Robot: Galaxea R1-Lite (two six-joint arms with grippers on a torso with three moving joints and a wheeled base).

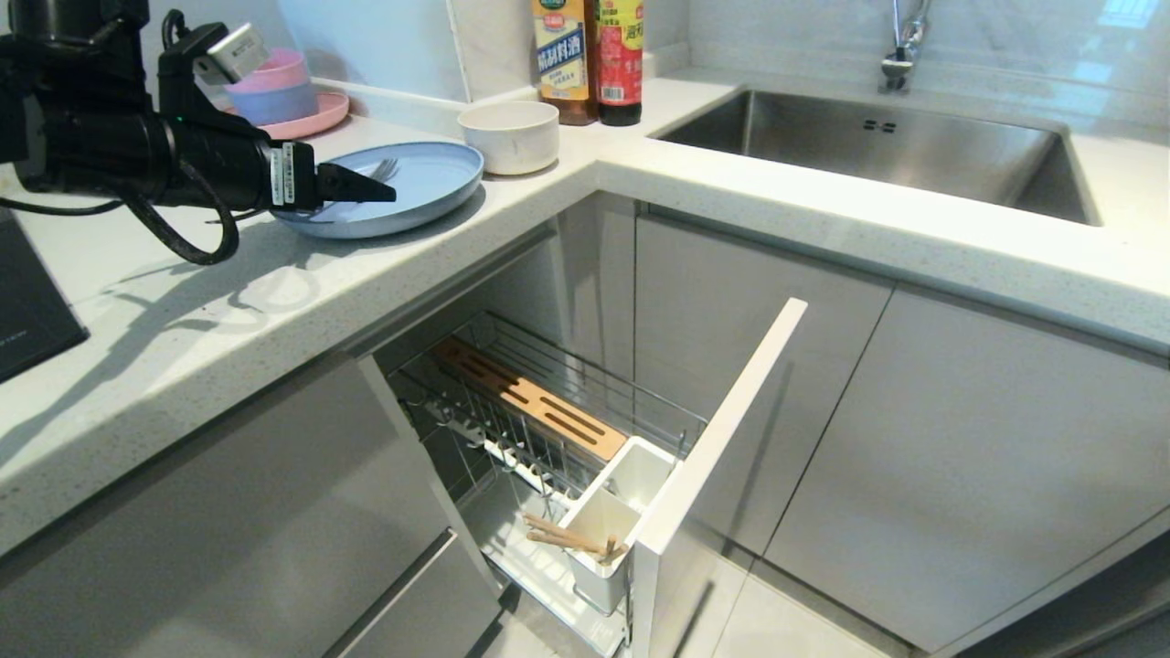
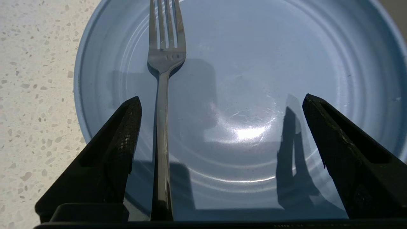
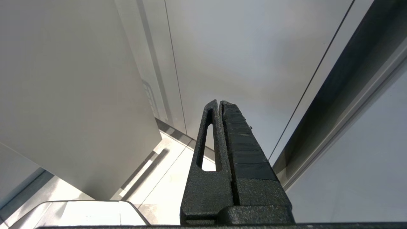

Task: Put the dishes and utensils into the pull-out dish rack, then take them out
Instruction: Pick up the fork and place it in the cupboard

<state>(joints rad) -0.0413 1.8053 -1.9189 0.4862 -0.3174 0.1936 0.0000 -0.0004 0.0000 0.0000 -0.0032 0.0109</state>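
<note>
Left gripper [image 1: 388, 194] hovers at the upper left of the head view over the light-blue plate [image 1: 430, 178], its jaws spread wide and gripping nothing; in the left wrist view the fork [image 2: 162, 95] lies on the plate between the fingers, close to one of them. Loading looks barely begun: only the chopsticks [image 1: 567, 539] sit in a white cup of the pull-out dish rack [image 1: 548, 420] at lower centre, while plate, fork and off-white bowl [image 1: 509, 135] remain on the counter [image 1: 731, 196]. Unloading is all still ahead. Right gripper [image 3: 221, 105] hangs pinched together by the cabinet fronts, holding nothing
</note>
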